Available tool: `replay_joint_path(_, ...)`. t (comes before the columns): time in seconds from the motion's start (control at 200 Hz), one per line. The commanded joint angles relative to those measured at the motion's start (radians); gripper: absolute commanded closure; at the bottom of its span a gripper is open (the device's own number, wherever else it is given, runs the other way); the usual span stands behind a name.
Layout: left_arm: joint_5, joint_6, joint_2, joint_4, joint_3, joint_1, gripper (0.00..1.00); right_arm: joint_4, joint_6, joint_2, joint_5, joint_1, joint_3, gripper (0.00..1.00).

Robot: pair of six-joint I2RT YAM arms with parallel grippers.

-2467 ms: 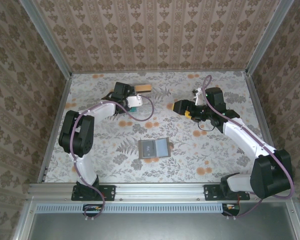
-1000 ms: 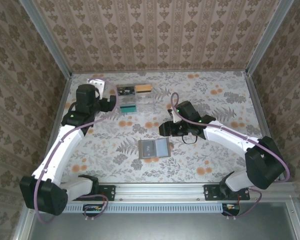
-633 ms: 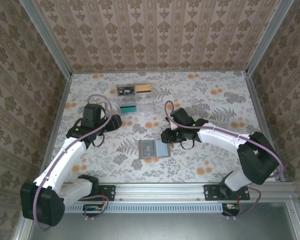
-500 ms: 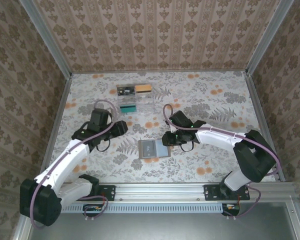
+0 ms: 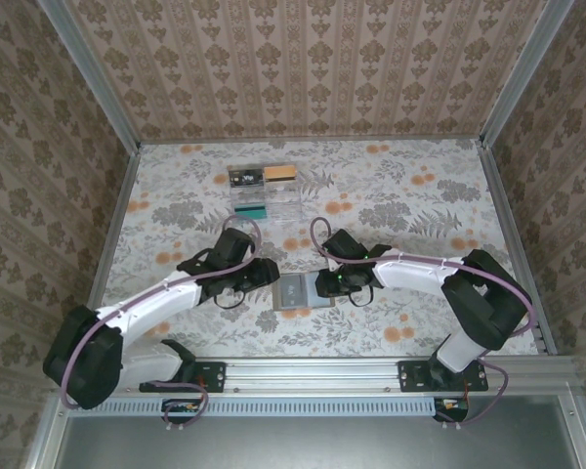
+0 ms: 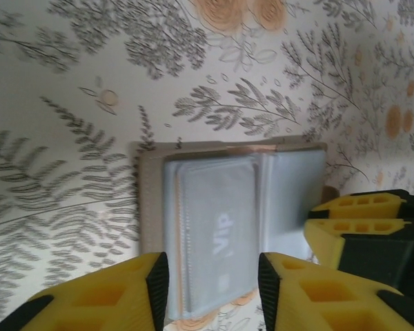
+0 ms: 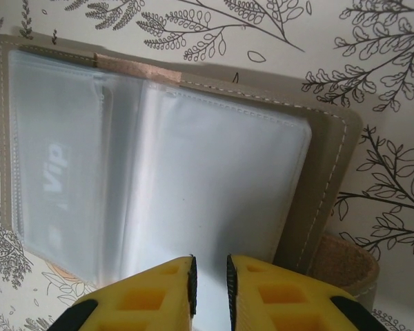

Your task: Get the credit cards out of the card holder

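The card holder lies open and flat on the flowered table. Its grey-brown border frames clear pocket faces. A pale credit card printed "Vip" sits in the left pocket, also in the right wrist view. My left gripper is open, its fingers standing on either side of that pocket's near end. My right gripper hovers over the right pocket face, its jaws nearly together with a narrow gap and nothing visibly pinched. Its yellow fingers show at the holder's right edge.
A clear plastic tray with a few small items stands at the back of the table. The holder's cork-brown strap tab sticks out at its right side. Metal frame rails and patterned walls bound the table.
Both arms have swung in from the back of the table to the card holder, one on each side. The left jaws have widened and the right narrowed, almost closed.
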Motion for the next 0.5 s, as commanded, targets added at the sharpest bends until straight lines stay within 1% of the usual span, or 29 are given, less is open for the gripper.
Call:
replay_joint_path(0.0,0.065,-0.028,0.036,0.081,-0.007,-0.011,0.6,0.005,0.024,0.012,0.033,0.007,-0.017,0.78)
replay_joint_path(0.125,0.118,-0.029,0.09,0.107,-0.001,-0.014,0.64,0.007,0.028,0.011,0.031,0.01,-0.019,0.78)
replay_joint_path(0.31,0.156,-0.022,0.17,0.098,0.016,-0.02,0.66,0.01,0.032,0.009,0.033,0.012,-0.024,0.78)
replay_joint_path(0.34,0.163,-0.021,0.181,0.105,0.019,-0.023,0.68,0.01,0.032,0.009,0.033,0.011,-0.024,0.78)
replay_joint_path(0.495,0.176,-0.015,0.21,0.111,0.035,-0.032,0.69,0.01,0.033,0.007,0.034,0.013,-0.027,0.78)
